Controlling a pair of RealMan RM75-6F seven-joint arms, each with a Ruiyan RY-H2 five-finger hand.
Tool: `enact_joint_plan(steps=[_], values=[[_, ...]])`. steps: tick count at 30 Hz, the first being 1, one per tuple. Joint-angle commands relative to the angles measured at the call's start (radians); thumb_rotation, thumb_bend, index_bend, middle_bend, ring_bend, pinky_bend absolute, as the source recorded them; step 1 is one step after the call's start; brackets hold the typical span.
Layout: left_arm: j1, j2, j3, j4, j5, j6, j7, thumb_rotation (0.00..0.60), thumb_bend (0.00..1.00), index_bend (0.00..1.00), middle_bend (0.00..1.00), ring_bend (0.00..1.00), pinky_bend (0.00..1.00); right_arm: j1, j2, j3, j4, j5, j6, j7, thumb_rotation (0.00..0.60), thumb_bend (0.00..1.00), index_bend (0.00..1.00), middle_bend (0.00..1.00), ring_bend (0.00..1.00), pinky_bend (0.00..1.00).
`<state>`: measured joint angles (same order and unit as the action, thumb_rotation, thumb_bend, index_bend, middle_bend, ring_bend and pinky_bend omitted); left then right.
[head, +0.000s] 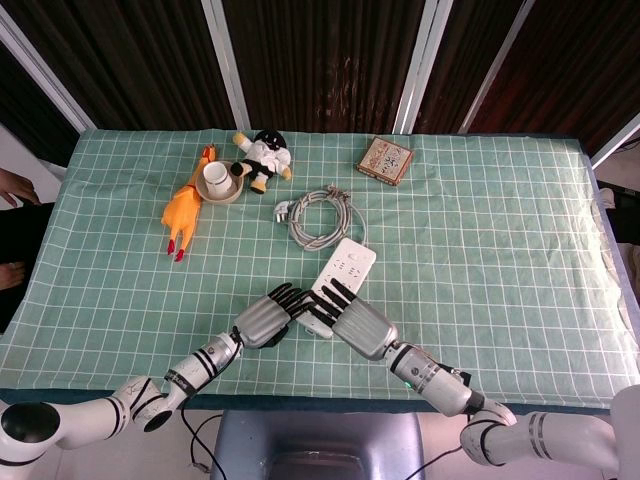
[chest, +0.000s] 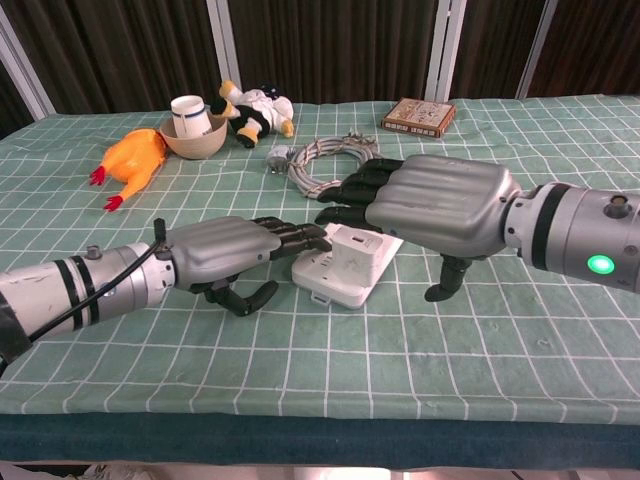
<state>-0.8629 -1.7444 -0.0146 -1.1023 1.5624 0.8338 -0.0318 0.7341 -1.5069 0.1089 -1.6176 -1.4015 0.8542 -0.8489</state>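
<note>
Near the bench's front edge lies the white rectangular plastic power strip (chest: 352, 268); left hand (chest: 222, 252) touches its left end with spread fingers, right hand (chest: 425, 204) hovers over it (fingers extended, holding nothing).

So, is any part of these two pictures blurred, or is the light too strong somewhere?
Head view: even soft light, sharp grid on the tablecloth, no glare. Chest view: right hand looms large near the lens, yet stays sharp; power strip bright white, not washed out.

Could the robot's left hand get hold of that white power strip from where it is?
Probably yes. The left hand already has its fingertips at the near end of the power strip, though the right hand hovering above crowds the space.
</note>
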Motion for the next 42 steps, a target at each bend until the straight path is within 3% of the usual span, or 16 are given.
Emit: enact_joint_plan(steps=[1, 9, 13, 23, 33, 42], values=[[-0.002, 0.002, 0.001, -0.002, -0.005, -0.005, 0.007, 0.6, 0.68, 0.0, 0.0, 0.0, 0.0, 0.015, -0.039, -0.005, 0.04, -0.016, 0.019, -0.013, 0.6, 0.15, 0.11, 0.07, 0.0, 0.12], [-0.002, 0.009, 0.006, -0.015, -0.011, -0.002, 0.026, 0.6, 0.68, 0.0, 0.0, 0.0, 0.0, 0.011, -0.134, -0.021, 0.144, -0.062, 0.094, 0.017, 0.6, 0.15, 0.15, 0.11, 0.0, 0.18], [-0.002, 0.012, 0.008, -0.022, -0.013, -0.002, 0.036, 0.6, 0.68, 0.0, 0.0, 0.0, 0.0, 0.018, -0.155, -0.025, 0.178, -0.051, 0.088, -0.003, 0.6, 0.15, 0.22, 0.16, 0.0, 0.2], [-0.005, 0.014, 0.01, -0.033, -0.019, -0.004, 0.056, 0.6, 0.68, 0.0, 0.0, 0.0, 0.0, 0.014, -0.177, -0.034, 0.208, -0.053, 0.114, 0.003, 0.6, 0.16, 0.43, 0.28, 0.21, 0.44], [-0.008, 0.005, 0.014, -0.022, -0.028, -0.016, 0.066, 0.6, 0.68, 0.0, 0.0, 0.0, 0.0, 0.015, -0.195, -0.044, 0.247, -0.071, 0.132, 0.025, 0.6, 0.16, 0.58, 0.4, 0.35, 0.57], [-0.01, 0.002, 0.015, -0.021, -0.032, -0.02, 0.078, 0.6, 0.68, 0.0, 0.0, 0.0, 0.0, 0.015, -0.192, -0.049, 0.257, -0.106, 0.159, 0.078, 0.6, 0.17, 0.66, 0.47, 0.42, 0.62]])
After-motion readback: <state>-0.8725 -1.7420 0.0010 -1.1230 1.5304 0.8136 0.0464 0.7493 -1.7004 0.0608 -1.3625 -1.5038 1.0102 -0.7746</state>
